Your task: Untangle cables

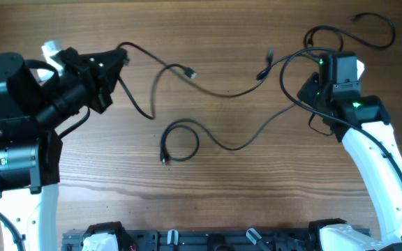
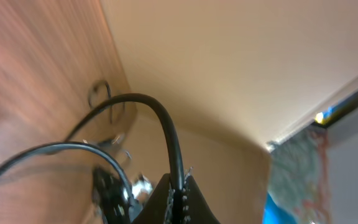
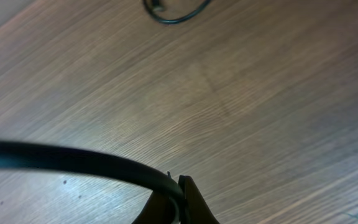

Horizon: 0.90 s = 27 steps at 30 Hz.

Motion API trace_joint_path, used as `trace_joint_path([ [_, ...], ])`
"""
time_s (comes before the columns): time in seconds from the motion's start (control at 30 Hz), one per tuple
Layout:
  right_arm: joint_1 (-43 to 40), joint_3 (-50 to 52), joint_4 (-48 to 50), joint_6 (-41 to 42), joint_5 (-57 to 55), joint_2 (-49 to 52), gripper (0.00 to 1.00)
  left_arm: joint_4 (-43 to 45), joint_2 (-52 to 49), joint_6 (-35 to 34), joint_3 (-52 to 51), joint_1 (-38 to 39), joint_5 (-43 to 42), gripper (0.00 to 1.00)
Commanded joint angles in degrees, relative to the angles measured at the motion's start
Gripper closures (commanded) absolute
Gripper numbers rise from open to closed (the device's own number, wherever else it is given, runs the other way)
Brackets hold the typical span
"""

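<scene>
1. Closest to the left wrist lens, a smooth, round black cord [image 2: 169, 134] arches out of the left claw [image 2: 180, 186], whose dark ridged fingers [image 2: 157, 208] are pinched tight on it.
2. Overhead, the left claw [image 1: 121, 59] sits at the left side of the table [image 1: 222, 202], its black housing angular; thin matte cords [image 1: 180, 68] trail rightward from it over the wood grain, one ending in a small plug [image 1: 191, 72].
3. Mid-table, another cord curls into a flat round loop [image 1: 181, 141] on the brown, streaky wood.
4. From the loop a strand [image 1: 236, 146] snakes right to the right claw [image 1: 304, 94], with more cords looped loosely behind it near the far edge.
5. Right wrist view: the right claw [image 3: 180, 190] is clamped shut on a glossy black cord [image 3: 73, 158] that curves away left over the wood.
</scene>
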State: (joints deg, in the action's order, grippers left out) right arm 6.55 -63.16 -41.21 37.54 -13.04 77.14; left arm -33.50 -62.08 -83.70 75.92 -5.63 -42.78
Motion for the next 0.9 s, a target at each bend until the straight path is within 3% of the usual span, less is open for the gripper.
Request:
trace_joint_path([
  [0.0,-0.48,-0.79,-0.24,1.79,-2.43,-0.11,0.96,-1.9,0.2,10.03,0.26,-0.76,12.33,0.96],
  [0.1,-0.48,-0.79,-0.2,1.9,0.83,-0.11,0.96,-8.37,0.02,10.8,0.26,-0.7,19.12,0.96],
  [0.2,-0.46,-0.79,0.02,1.44,9.05,-0.11,0.96,-8.87,-1.51,19.04,0.26,-0.66,20.37,0.96],
  [0.3,-0.46,-0.79,0.02,0.98,13.44,-0.11,0.96,-12.55,-3.23,19.04,0.26,-0.44,20.11,0.96],
  [0.53,-0.46,-0.81,2.54,0.72,13.4,-2.89,0.96,-15.76,-7.3,28.26,0.22,2.03,20.44,0.94],
  [0.7,-0.42,-0.68,-0.79,-0.04,13.97,-3.02,0.95,-16.98,-8.9,28.17,0.22,2.05,20.22,0.96],
  [0.87,2.21,0.87,-5.46,-7.93,26.58,2.78,0.94,-14.67,-8.85,28.17,0.22,2.05,17.55,0.96],
])
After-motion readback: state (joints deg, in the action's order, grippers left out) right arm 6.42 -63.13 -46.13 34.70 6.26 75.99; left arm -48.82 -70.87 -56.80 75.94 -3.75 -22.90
